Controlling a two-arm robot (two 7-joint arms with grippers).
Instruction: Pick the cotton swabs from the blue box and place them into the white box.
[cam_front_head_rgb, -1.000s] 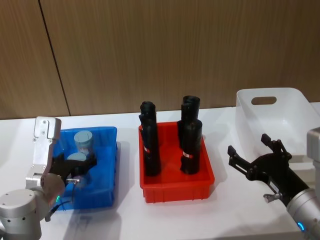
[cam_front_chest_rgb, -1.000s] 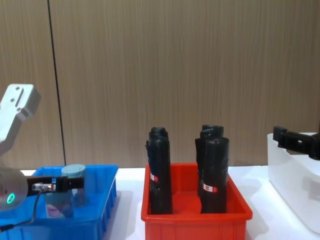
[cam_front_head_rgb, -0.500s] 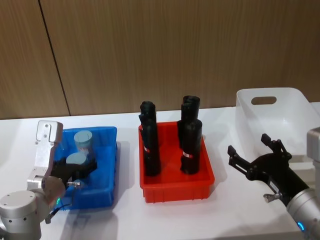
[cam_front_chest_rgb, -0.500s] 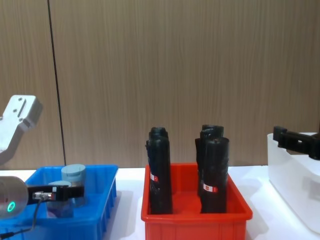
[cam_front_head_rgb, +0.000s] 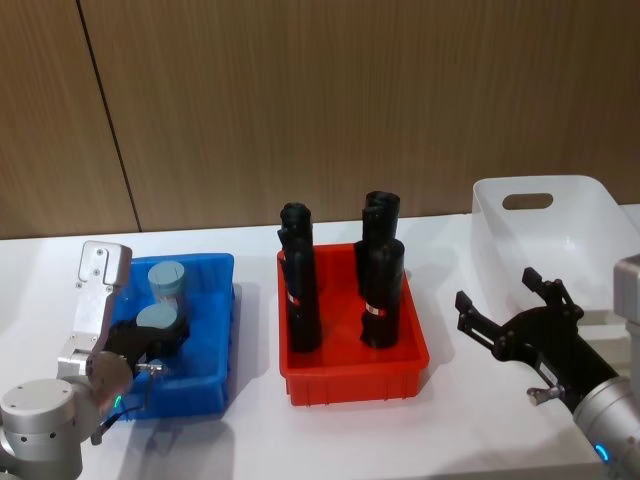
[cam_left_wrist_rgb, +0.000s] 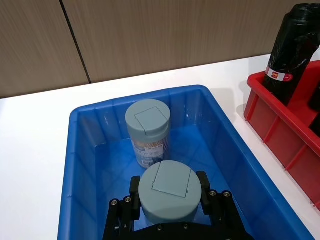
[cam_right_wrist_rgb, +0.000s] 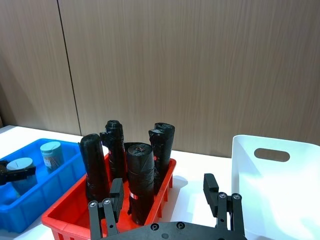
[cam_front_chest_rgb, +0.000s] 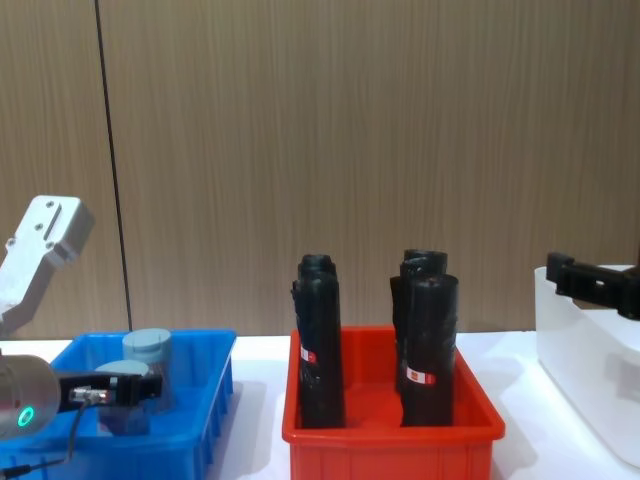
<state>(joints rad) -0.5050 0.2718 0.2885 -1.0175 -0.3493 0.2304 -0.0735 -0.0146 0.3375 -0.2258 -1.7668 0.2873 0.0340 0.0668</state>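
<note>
Left gripper (cam_left_wrist_rgb: 168, 184): down inside the blue box (cam_left_wrist_rgb: 235, 150); its fingers (cam_left_wrist_rgb: 202, 181) press on opposite sides of the near jar (cam_left_wrist_rgb: 166, 197), pinching it just under the lid.
Near jar: upright, in the 6 o'clock half of the blue box.
Far jar (cam_left_wrist_rgb: 148, 127): upright at 12 o'clock of the near jar, just beside it, untouched.
Left wrist view: gives the contact, with one black finger against each side of the grey lid and no gap seen.
Head view: gives the layout, with the blue box at 9 o'clock of the red bin (cam_front_head_rgb: 350, 385) and the white box (cam_front_head_rgb: 560, 240) at 2 o'clock of it, all on the table (cam_front_head_rgb: 250, 440).
Chest view: gives the height, with the left gripper level with the blue box's rim. The near jar's base is hidden behind the front wall, so I cannot tell whether it rests on the floor.
Right gripper (cam_front_head_rgb: 495, 290): over the table at 7 o'clock of the white box and 3 o'clock of the red bin, fingers spread wide, holding nothing.
Right wrist view: gives that spread head-on, with the black cylinders (cam_front_head_rgb: 382, 290) upright in the red bin beyond and both jars far off in the blue box.
White box: oval handle cutout in its 12 o'clock wall.
</note>
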